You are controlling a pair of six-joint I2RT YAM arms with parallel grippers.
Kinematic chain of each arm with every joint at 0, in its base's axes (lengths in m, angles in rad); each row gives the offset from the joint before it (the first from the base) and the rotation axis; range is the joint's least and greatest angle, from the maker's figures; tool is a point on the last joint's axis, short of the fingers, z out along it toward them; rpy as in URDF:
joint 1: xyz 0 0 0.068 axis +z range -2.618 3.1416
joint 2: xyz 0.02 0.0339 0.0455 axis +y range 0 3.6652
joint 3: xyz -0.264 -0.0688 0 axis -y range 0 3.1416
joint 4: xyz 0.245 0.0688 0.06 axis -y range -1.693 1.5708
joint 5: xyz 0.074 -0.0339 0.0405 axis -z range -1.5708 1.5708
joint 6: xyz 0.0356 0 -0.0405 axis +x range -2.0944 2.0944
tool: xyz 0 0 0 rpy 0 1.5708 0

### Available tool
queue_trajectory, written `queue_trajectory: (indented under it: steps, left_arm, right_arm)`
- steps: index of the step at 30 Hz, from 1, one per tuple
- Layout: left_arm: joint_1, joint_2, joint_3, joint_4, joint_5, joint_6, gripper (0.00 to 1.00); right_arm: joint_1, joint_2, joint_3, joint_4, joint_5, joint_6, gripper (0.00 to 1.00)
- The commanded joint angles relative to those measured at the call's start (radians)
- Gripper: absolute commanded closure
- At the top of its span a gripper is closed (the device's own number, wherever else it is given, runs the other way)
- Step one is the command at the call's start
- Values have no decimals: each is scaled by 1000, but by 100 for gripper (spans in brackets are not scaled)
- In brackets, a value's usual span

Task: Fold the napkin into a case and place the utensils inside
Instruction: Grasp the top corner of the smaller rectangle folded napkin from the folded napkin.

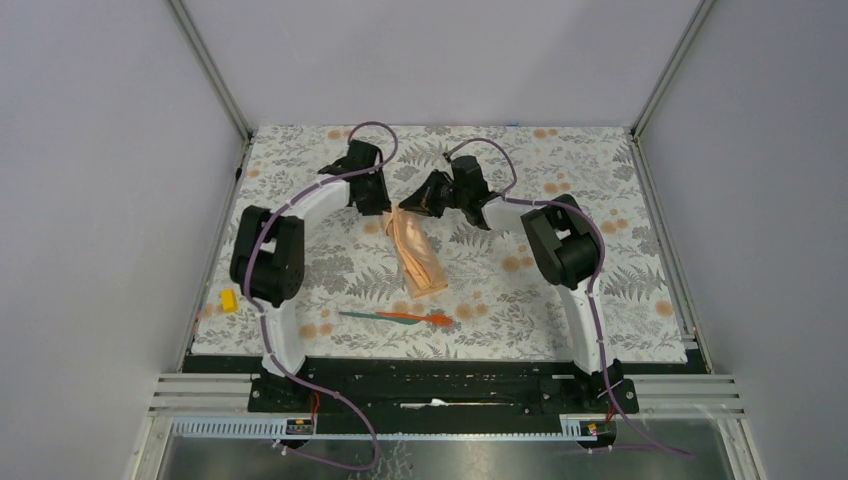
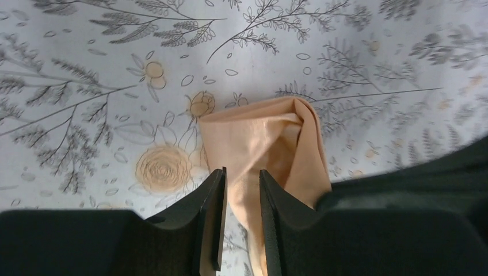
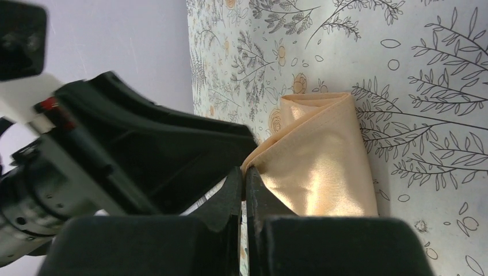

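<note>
Grey floral tablecloth [image 1: 560, 180] covers the table. Case [image 1: 420, 262]: narrow folded strip, frame centre, tilted. Right gripper [image 3: 244, 175] pinched tight on its upper end. Left gripper [image 2: 241, 175] narrowly parted over that same end. Utensils [image 1: 400, 317] lower centre, apart from case.

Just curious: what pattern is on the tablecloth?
Grey leafy sprigs and orange flowers on white; the tablecloth shows best in the left wrist view.

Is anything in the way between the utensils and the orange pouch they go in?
No. Only bare tablecloth lies between the utensils and the case; nothing visible blocks the way.
</note>
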Motion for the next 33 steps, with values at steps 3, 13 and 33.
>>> queue_trajectory:
  steps: [3,13,33]
  left_arm:
    - [-61,113,158,-102,-143,106,68]
    - [-102,157,219,-140,-220,146,67]
    - [-102,222,263,-175,-194,168,78]
  right_arm:
    - [13,-3,-12,53,0,12,100]
    - [12,-5,-23,53,0,15,100]
    - [12,-5,-7,44,15,26,100]
